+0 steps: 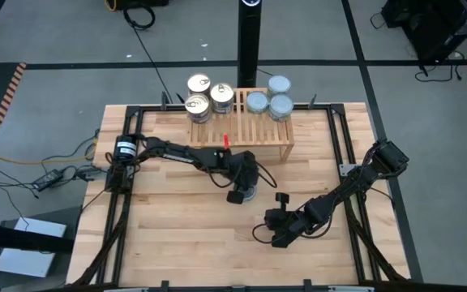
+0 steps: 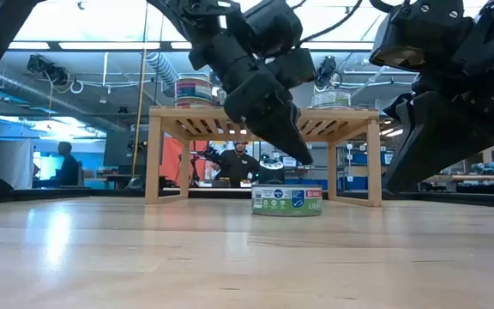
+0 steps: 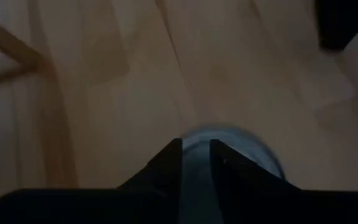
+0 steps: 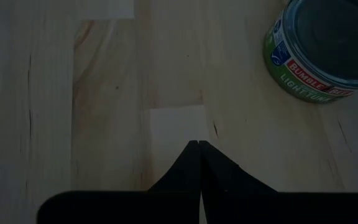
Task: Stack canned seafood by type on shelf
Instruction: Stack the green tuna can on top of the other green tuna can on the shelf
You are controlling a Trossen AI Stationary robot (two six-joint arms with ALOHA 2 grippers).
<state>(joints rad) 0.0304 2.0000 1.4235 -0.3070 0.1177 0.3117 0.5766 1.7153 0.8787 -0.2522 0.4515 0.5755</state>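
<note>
One tin (image 2: 286, 199) with a green label and a pale blue-silver lid stands on its base on the table near the middle, also the tin (image 1: 250, 194) (image 4: 328, 50) (image 3: 241, 152). My left gripper (image 2: 297, 154) (image 1: 240, 191) (image 3: 196, 152) hovers just above it, fingers pointing down with only a narrow gap, not touching. My right gripper (image 4: 199, 144) (image 1: 272, 229) is shut, low over the table on the tin's near-right side. The shelf (image 1: 242, 134) (image 2: 264, 113) stands at the far edge. It carries gold-lidded tins (image 1: 199, 104) on its left and blue-silver tins (image 1: 269, 99) on its right.
The black pole (image 1: 250, 40) rises behind the shelf. Black frame rails (image 1: 128, 186) run along the table's left and right sides. Bare tabletop (image 1: 177, 235) lies toward the near-left. A person (image 2: 237, 163) sits in the room behind the shelf.
</note>
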